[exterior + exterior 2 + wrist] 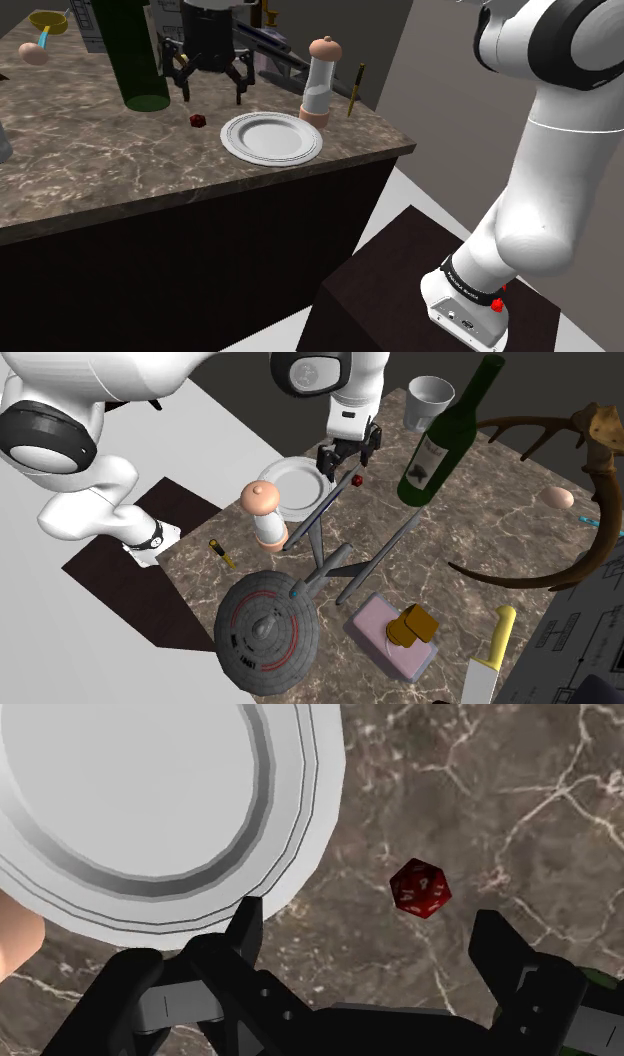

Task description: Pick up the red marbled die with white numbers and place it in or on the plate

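The brown marbled tabletop [100, 170] carries a white plate [271, 137]. The red die [421, 888] lies on the bare surface just beside the plate's rim. Over that rim the black fingers [248, 929] stand spread apart, empty. They seem clear of the die, though their height is hard to judge.

This looks like a home kitchen. A brown, white-veined stone counter [100, 190] on a dark cabinet base [180, 270] fills the shoulder view's left, with a white plate [271, 137] and a tall pepper mill [318, 85] near its right end. In the second exterior view a green wine bottle [445, 437] and a cup [430, 400] stand at upper middle and a yellow-handled knife [490, 657] lies lower right. Household oddments share the top: antlers [606, 472] at right, a starship model [265, 627] lower left.
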`<state>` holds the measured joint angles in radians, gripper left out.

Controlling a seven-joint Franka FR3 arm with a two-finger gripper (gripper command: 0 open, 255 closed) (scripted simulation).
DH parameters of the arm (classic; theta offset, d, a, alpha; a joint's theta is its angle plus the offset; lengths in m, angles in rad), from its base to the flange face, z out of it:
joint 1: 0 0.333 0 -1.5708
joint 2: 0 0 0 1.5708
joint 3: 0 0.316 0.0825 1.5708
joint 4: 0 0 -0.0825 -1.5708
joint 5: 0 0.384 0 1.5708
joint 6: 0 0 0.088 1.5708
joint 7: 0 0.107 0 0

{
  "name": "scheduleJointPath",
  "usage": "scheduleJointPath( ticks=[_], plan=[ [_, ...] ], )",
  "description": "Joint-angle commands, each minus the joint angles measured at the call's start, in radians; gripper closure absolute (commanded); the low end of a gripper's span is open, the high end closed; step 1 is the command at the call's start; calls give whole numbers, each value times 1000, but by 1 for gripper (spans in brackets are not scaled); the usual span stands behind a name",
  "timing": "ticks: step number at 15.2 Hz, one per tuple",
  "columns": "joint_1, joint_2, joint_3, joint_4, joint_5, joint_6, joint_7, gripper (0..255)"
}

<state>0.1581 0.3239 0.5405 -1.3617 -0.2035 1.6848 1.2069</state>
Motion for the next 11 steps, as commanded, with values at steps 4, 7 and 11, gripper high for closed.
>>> scheduleJointPath(
  ticks=[4,7,11],
  plan=[
    [81,155,-21,185,-85,-48,61,0],
    [71,148,-21,134,-82,-3,64,0],
    [63,145,-22,94,-82,33,66,0]
  ],
)
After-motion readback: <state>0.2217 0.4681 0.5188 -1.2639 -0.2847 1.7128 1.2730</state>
